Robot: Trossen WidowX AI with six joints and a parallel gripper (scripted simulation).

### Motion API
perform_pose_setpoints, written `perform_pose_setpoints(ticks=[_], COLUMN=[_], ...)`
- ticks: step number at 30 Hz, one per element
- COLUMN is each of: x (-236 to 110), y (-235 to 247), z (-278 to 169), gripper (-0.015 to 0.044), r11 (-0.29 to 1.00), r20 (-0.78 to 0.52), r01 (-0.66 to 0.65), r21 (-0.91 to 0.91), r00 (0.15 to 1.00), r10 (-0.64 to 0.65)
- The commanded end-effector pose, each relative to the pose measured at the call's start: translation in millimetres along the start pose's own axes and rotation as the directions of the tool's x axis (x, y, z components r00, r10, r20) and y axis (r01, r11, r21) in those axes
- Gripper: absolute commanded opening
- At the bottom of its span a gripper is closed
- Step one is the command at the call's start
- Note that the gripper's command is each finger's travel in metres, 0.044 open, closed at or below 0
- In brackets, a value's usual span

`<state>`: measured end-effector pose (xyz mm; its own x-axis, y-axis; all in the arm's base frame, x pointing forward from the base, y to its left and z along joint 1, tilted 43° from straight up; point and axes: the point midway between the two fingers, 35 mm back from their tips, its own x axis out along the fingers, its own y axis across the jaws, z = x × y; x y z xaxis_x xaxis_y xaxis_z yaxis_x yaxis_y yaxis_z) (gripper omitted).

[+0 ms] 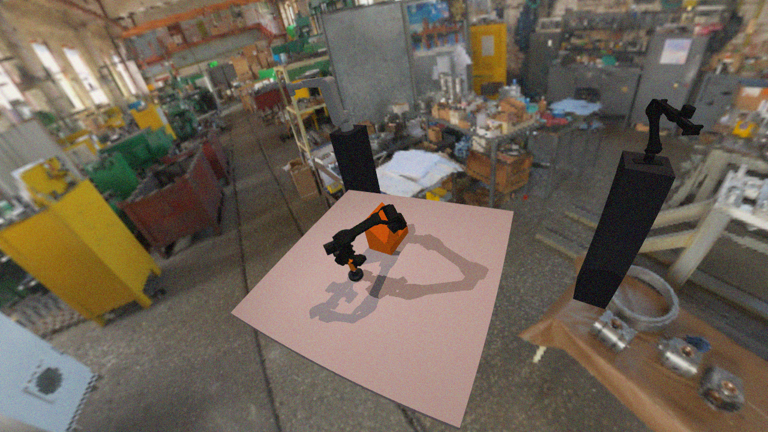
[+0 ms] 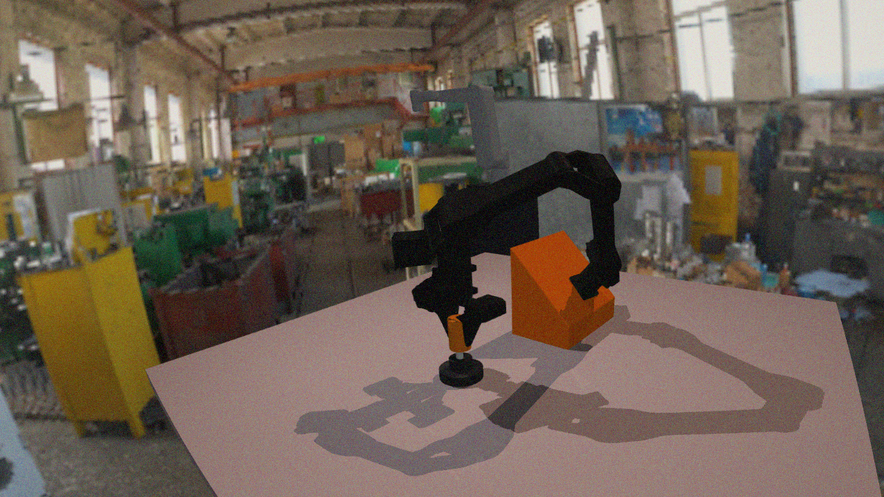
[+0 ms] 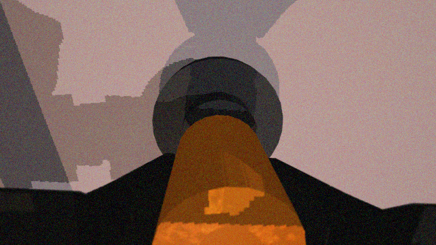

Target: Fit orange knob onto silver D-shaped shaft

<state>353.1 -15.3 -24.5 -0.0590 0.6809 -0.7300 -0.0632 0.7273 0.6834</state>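
Observation:
My gripper (image 1: 351, 262) (image 2: 458, 328) is shut on the orange knob (image 1: 351, 264) (image 2: 456, 333) (image 3: 221, 170) and holds it upright, straight above the round black pedestal (image 1: 354, 276) (image 2: 460, 371) (image 3: 269, 112). A short piece of the silver shaft (image 2: 458, 355) shows between the knob's underside and the pedestal. In the wrist view the knob fills the lower middle and hides the shaft. The knob's hole is hidden.
The orange wedge-shaped arm base (image 1: 385, 236) (image 2: 547, 296) stands just behind and to the right of the pedestal on the pink mat (image 1: 408, 333) (image 2: 679, 444). Two black posts with arms on top stand at the mat's back and right.

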Motion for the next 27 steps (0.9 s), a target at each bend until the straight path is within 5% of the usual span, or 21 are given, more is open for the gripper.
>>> perform_pose_setpoints(ticks=[1, 27], x=[-1.6, 3.3], y=[0.4, -0.8], z=[3.2, 0.0], gripper=[0.0, 0.0], r11=[1.0, 1.0], r20=[0.004, 0.004], r01=[0.004, 0.004], r21=[-0.005, -0.005], r00=[1.0, 1.0], r10=[-0.004, -0.004])
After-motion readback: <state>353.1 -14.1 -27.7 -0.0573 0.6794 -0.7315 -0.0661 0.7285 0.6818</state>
